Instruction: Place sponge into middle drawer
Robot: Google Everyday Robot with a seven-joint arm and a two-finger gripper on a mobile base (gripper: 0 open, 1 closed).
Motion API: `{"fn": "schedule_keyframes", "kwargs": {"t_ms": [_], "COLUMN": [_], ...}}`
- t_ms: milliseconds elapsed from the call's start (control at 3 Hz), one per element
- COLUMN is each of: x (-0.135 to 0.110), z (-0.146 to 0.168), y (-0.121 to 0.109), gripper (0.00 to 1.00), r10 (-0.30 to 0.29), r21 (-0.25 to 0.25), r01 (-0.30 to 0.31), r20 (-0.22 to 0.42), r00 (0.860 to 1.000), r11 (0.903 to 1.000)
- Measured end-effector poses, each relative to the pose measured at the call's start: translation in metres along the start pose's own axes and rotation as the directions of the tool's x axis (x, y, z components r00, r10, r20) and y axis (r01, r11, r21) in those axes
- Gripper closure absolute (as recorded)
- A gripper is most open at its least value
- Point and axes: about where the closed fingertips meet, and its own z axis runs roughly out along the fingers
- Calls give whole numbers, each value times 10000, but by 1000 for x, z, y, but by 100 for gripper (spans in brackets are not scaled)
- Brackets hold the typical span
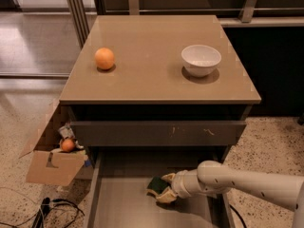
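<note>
The middle drawer is pulled out below the cabinet and shows its plain grey floor. The sponge, dark green side up, lies low over the drawer floor near its back middle. My gripper reaches in from the right on a white arm, and its pale fingers sit around the sponge. Part of the sponge is hidden by the fingers.
An orange and a white bowl stand on the tan cabinet top. The drawer above, its grey front scratched white, is shut. A cardboard box and cables lie on the floor at the left.
</note>
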Motion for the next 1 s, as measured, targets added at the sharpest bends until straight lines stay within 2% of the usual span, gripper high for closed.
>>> {"fn": "schedule_keyframes", "kwargs": {"t_ms": [333, 667, 1000], "x": [0, 0, 0], "z": [0, 0, 0], "y": [0, 0, 0], "gripper": [7, 0, 0], "r10": [0, 0, 0], "r21": [-1, -2, -2], "r01": [0, 0, 0], "r20": [0, 0, 0], "r00": [10000, 10000, 10000], "r11": [10000, 10000, 10000]}}
